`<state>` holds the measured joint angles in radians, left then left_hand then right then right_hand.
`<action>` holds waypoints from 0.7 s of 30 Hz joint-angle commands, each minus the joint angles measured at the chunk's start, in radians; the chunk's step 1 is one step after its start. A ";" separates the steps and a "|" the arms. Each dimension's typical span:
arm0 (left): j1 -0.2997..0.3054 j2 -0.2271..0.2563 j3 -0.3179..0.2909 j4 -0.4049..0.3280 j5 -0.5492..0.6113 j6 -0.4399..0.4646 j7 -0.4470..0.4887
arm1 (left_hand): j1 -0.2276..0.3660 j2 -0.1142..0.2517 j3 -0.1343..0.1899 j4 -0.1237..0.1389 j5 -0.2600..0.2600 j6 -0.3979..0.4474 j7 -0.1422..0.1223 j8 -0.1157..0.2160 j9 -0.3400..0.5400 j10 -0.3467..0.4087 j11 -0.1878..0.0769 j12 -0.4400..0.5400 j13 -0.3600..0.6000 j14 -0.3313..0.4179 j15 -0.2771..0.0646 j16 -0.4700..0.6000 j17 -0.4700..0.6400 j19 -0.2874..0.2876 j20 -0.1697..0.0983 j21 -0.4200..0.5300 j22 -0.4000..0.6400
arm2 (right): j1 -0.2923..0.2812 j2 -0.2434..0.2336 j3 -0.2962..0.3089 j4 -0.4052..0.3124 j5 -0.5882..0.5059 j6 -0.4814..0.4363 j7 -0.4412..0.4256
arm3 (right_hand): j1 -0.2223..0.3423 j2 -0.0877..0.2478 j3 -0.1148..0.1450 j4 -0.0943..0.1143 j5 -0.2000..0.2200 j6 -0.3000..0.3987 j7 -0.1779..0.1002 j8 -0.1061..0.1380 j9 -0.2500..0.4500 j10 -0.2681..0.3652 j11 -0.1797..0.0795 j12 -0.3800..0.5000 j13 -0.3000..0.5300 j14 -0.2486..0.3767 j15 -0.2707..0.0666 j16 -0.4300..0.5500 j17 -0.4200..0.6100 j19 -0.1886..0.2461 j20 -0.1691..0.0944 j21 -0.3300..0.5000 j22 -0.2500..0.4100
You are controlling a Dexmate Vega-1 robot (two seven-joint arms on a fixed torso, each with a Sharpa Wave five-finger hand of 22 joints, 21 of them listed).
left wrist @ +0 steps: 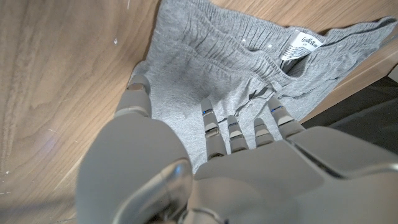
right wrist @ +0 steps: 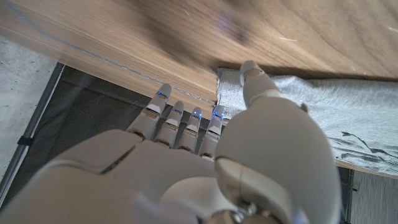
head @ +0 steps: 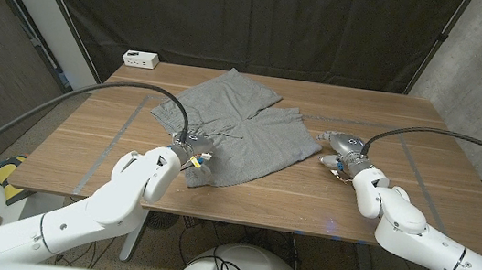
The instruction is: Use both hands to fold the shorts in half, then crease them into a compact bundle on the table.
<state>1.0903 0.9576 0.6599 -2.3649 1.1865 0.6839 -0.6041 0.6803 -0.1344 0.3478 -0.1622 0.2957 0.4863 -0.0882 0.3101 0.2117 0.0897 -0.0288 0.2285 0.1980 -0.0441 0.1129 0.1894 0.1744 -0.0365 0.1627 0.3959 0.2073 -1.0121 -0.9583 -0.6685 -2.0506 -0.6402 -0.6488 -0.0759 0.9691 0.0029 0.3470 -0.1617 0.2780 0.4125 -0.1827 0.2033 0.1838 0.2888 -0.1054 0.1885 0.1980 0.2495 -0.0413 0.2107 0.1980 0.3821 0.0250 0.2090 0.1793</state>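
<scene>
grey plastic and pale metal make up the left hand (head: 182, 149), which hovers over the waistband end of the shorts (head: 240, 128), the end nearest the robot. in the left wrist view its fingers (left wrist: 229, 129) are spread just above the cloth, thumb out to one side; no fabric is pinched under them. a white label (left wrist: 303, 46) shows inside the gathered waistband just past the fingertips.

the right hand (head: 343, 148) sits just beside the shorts' far-right edge, at the leg hem. in the right wrist view its fingers (right wrist: 186, 121) are side by side and reach ahead, thumb alongside, touching or nearly touching the hem; whether it grips the cloth i cannot tell.

the shorts, grey, lie spread and rumpled on the wooden table (head: 427, 121), between the two hands, one leg stretching away from the robot. a small white box (head: 141, 58) stands well apart from the shorts, at the table's far left corner. behind the table hangs a dark curtain (head: 264, 18).
</scene>
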 commanded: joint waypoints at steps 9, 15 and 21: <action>0.087 -0.109 -0.011 0.073 0.336 -0.107 -0.005 | 0.090 0.020 -0.005 0.001 0.020 0.081 -0.014 0.046 0.011 0.084 -0.051 0.017 0.002 0.057 -0.042 0.016 0.003 0.068 -0.021 0.030 0.005 | -0.022 0.024 0.013 0.082 0.041 0.119 -0.116 | 0.031 0.020 -0.014 0.008 0.013 0.026 -0.030 0.002 0.006 0.021 -0.007 0.012 0.002 0.010 -0.100 0.012 0.009 0.005 -0.009 0.002 0.004; 0.112 -0.142 -0.040 0.102 0.354 -0.131 0.012 | 0.101 0.042 0.000 0.008 0.021 0.096 -0.003 0.052 0.011 0.101 -0.051 0.019 0.002 0.072 -0.045 0.018 0.003 0.077 -0.015 0.035 0.007 | 0.008 0.039 -0.011 0.099 0.020 0.130 -0.086 | 0.045 0.028 -0.017 0.007 0.014 0.015 -0.037 -0.005 0.006 0.018 -0.013 0.011 0.002 0.011 -0.101 0.014 0.010 0.007 -0.009 0.003 0.004; 0.128 -0.161 -0.061 0.117 0.314 -0.156 0.039 | 0.125 0.067 0.000 0.013 0.009 0.200 -0.017 0.098 0.015 0.131 -0.067 0.017 0.002 0.095 -0.048 0.013 0.001 0.088 -0.012 0.043 0.010 | 0.020 0.049 -0.012 0.121 0.023 0.162 -0.092 | 0.069 0.042 -0.026 0.007 0.014 0.063 -0.033 0.011 0.009 0.017 -0.032 0.012 0.002 0.007 -0.103 0.015 0.010 0.001 -0.012 0.001 0.004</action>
<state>1.1817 0.8417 0.6297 -2.2831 1.4838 0.5704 -0.5990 0.7916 -0.0829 0.3479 -0.1541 0.3079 0.6127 -0.0935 0.3740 0.2212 0.1978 -0.0818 0.2410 0.1979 0.0374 0.0641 0.1967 0.1744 0.0433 0.1502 0.4262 0.2118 -1.0134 -0.9273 -0.6690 -1.9677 -0.6125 -0.5407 -0.1603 1.0182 0.0418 0.3306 -0.1561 0.2855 0.4256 -0.2198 0.1968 0.1874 0.2968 -0.1241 0.1965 0.1978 0.2536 -0.0373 0.2184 0.2074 0.3824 0.0176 0.2090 0.1792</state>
